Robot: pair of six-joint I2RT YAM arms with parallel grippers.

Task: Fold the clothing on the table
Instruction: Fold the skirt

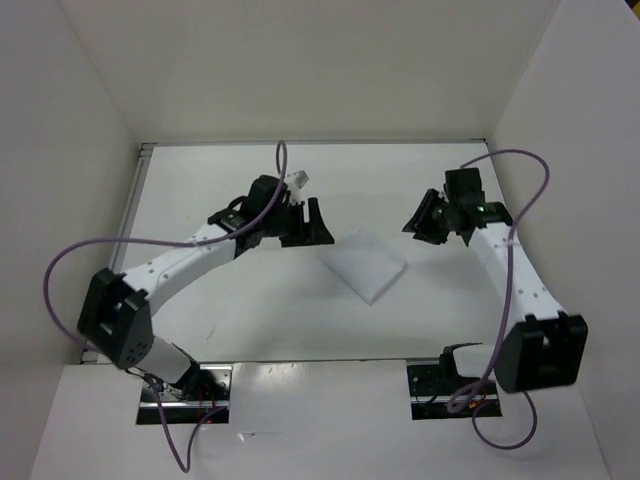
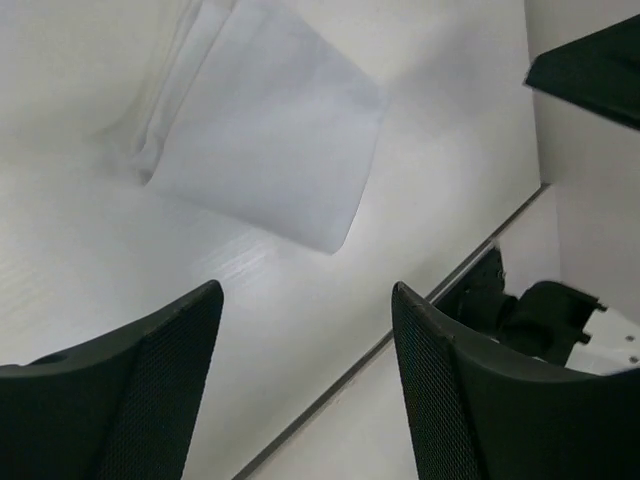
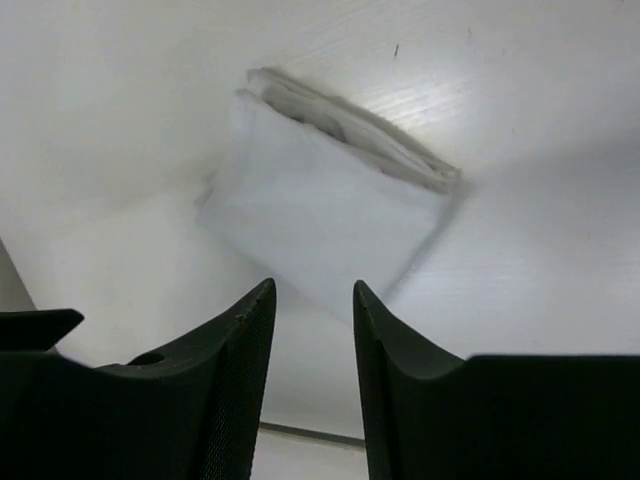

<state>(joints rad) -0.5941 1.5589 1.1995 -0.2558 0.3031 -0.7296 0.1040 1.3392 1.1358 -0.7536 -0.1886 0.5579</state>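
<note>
Clothing [image 1: 365, 262] lies as compact folded stack at table [image 1: 250, 320] centre. Left gripper [image 1: 303, 224] at its 10 o'clock, jaws wide, empty. Right gripper [image 1: 424, 224] at 2 o'clock, jaws narrowly parted, empty. Folding looks done; next likely both arms backing clear without snagging stack.

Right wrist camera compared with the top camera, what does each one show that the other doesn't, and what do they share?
Only the right wrist view: the stacked layer edges along one side of the folded clothing, seen past the right gripper. Only the top view: the whole left gripper, the purple cables, and the clothing lying between the grippers, untouched. Both: the folded clothing flat on the table.
</note>
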